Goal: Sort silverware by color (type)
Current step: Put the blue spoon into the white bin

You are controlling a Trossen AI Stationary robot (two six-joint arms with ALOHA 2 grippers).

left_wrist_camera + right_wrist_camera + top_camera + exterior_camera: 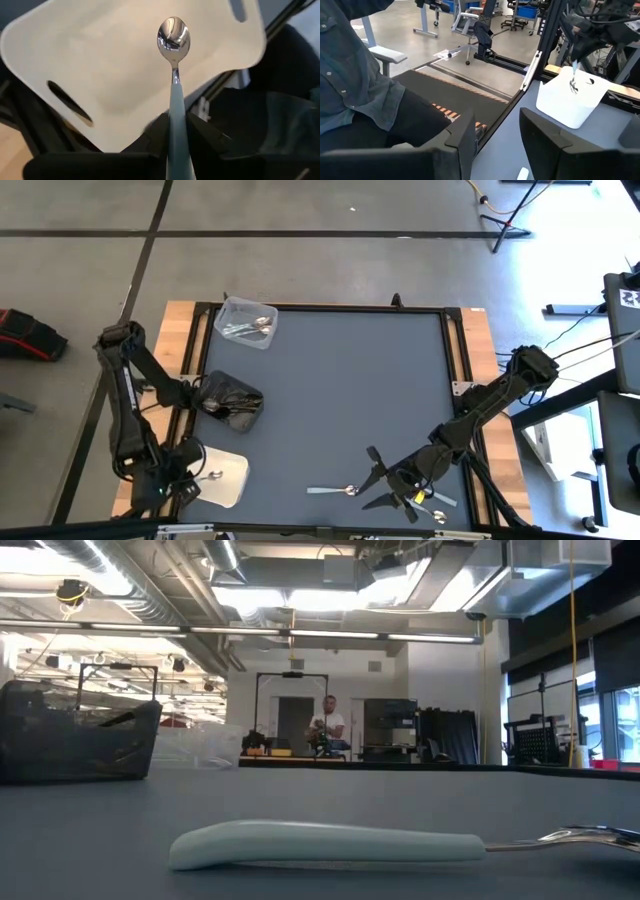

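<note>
My left gripper [186,480] stands over the white tray [230,482] at the table's near left corner, shut on a spoon [173,40] with a pale blue handle and a shiny bowl. My right gripper [378,485] is open near the near edge, just right of a second pale-handled spoon [333,490] that lies flat on the table [330,843]. A few more utensils [432,502] lie under the right arm. The clear tub [247,322] holds silver pieces, and the dark tub [232,400] holds dark ones. My left gripper pinches the spoon's pale handle [176,112] between its two fingers, which come from above and point down. The handle runs along the fingers. The bowl [173,37] sticks out past the fingertips, down toward the white tray [100,65]; whether it touches the tray I cannot tell.
The dark tub [75,745] stands on the table's left side, with the clear tub at the far left corner. The mat's middle [350,390] holds nothing. A person in a blue denim shirt [355,75] shows close by in the right wrist view.
</note>
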